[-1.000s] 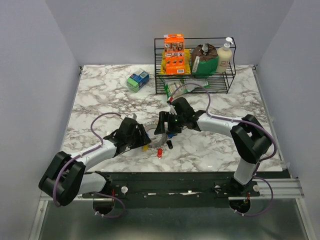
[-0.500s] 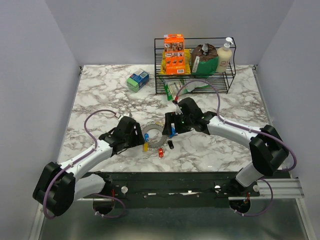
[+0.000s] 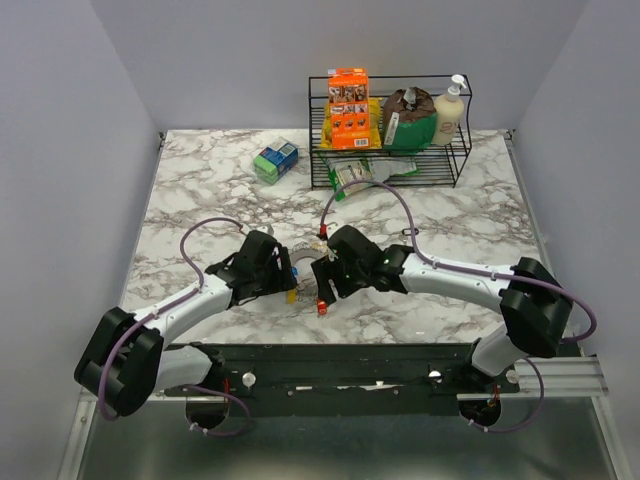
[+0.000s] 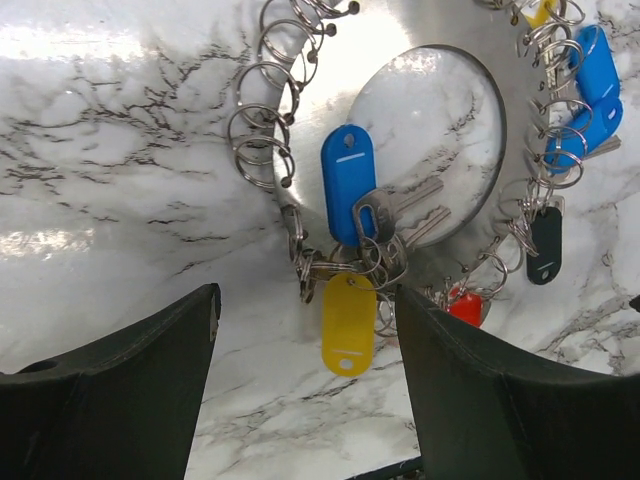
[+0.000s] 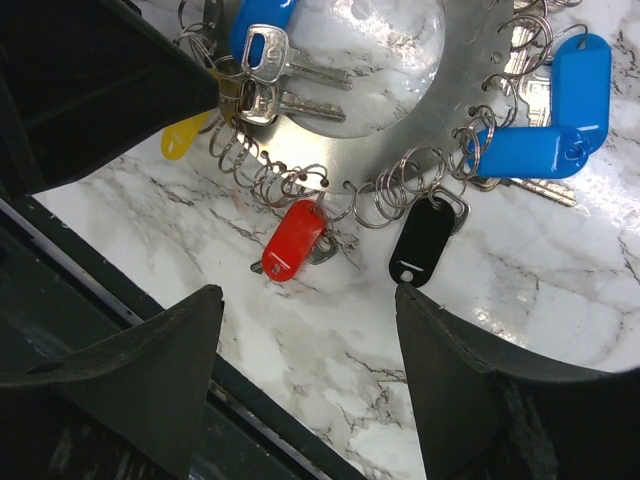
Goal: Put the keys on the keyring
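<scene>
Top view: left end effector (image 3: 287,277) and right end effector (image 3: 322,280) low over tabletop (image 3: 200,190), facing each other, keyring (image 3: 303,268) between them. Jaw gap unreadable here. Red tag (image 3: 321,307) on marble at near side.

Left wrist: fingers (image 4: 120,390) spread wide, gripping nothing. Keyring flat on marble. Keys (image 4: 400,205) with blue tag (image 4: 348,190) lie in its hole; yellow tag (image 4: 348,322) between fingertips.

Right wrist: fingers spread wide, empty. Red tag and black tag (image 5: 422,240) hang from split rings (image 5: 395,190) on rim. Left end effector over ring's edge, contact unclear.
</scene>
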Motion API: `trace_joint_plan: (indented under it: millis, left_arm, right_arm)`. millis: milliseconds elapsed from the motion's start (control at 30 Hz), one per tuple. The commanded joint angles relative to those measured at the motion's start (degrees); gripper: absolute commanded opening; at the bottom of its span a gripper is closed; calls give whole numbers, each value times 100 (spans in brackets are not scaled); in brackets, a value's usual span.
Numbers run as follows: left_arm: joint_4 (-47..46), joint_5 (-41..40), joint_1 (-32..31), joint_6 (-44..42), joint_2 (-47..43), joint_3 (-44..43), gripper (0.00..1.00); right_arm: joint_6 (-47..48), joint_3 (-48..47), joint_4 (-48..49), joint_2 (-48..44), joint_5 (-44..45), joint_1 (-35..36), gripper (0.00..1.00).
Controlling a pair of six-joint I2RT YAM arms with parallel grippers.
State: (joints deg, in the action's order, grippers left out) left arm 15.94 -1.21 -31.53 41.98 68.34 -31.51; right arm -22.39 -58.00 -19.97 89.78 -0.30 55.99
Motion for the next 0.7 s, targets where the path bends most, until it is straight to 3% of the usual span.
trace_joint_plan:
  millis: [0, 300, 533, 667]
  left_arm:
    - [-329, 420, -20, -40, 83, -189, 79]
    - [-198, 517, 155, -111, -83, -180, 79]
    - [-153, 1034, 770, -207, -382, -22, 79]
    - [-127, 1342, 1017, -260, -470, 4, 80]
  right_arm:
    - [244, -36, 1, -22, 653, 281, 77]
    - [675, -106, 300, 136, 908, 685, 76]
    - [824, -291, 344, 303, 803, 756, 61]
    - [833, -387, 379, 461, 812, 791, 60]
